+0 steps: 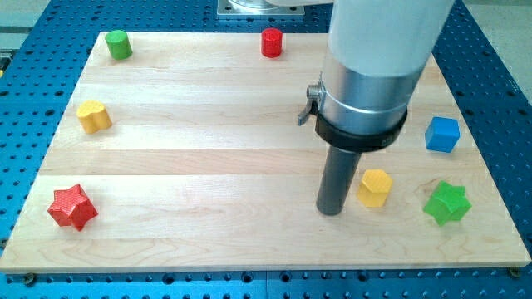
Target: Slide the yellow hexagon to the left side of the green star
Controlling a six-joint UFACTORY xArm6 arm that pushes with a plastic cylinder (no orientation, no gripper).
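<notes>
My tip point(331, 211), a bare rod with nothing to clamp, rests just left of the yellow hexagon point(375, 187), which sits left of the green star point(446, 203), a gap between them. A short, straight rightward nudge should do; stop before they touch. Seven blocks on the board point(208, 166): two yellow, two green, two red, one blue.
</notes>
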